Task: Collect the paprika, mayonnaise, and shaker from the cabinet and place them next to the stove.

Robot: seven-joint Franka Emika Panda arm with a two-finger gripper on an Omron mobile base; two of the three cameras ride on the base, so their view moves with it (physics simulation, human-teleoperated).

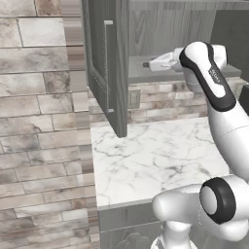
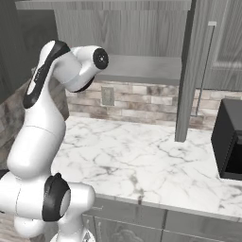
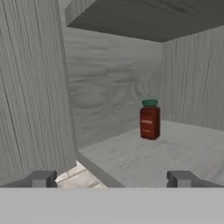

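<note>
The gripper (image 3: 111, 179) stands spread wide and holds nothing, its two fingertips (image 3: 41, 178) well apart at the front edge of the cabinet (image 1: 146, 29) shelf. In the hand view the paprika (image 3: 149, 119) stands upright on the grey shelf, ahead and slightly right, near the back corner, with bare shelf around it. The left base view shows the open cabinet door (image 1: 108, 63) beside the hand. The right base view adds a black appliance (image 2: 229, 139) on the marble counter (image 2: 151, 160).
</note>
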